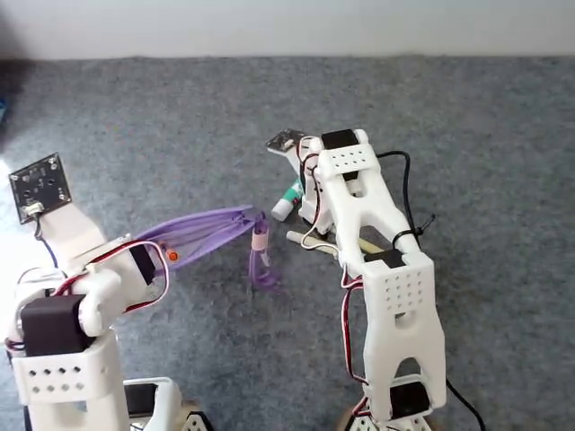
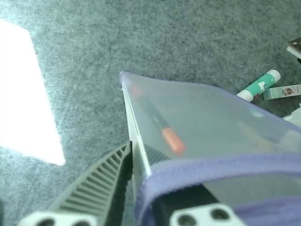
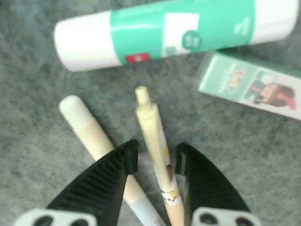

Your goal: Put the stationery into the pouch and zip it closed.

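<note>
Right gripper (image 3: 156, 153) is spread open with a cream pen (image 3: 150, 117) lying on the carpet right between the jaws. A second pen (image 3: 89, 129) sits just outside one of them. Left gripper (image 2: 141, 165) is clamped onto the edge of the purple pouch (image 2: 211, 122), near the pens.

pen (image 3: 89, 127) beside right tool (image 3: 156, 157), glue stick (image 3: 174, 33) (and box (image 3: 254, 84)) ahead

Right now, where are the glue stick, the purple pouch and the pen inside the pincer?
glue stick (image 3: 178, 35): right wrist view, on its green label.
pouch (image 2: 211, 117): left wrist view, on its clear side.
pen (image 3: 156, 141): right wrist view, on its cream barrel.
</note>
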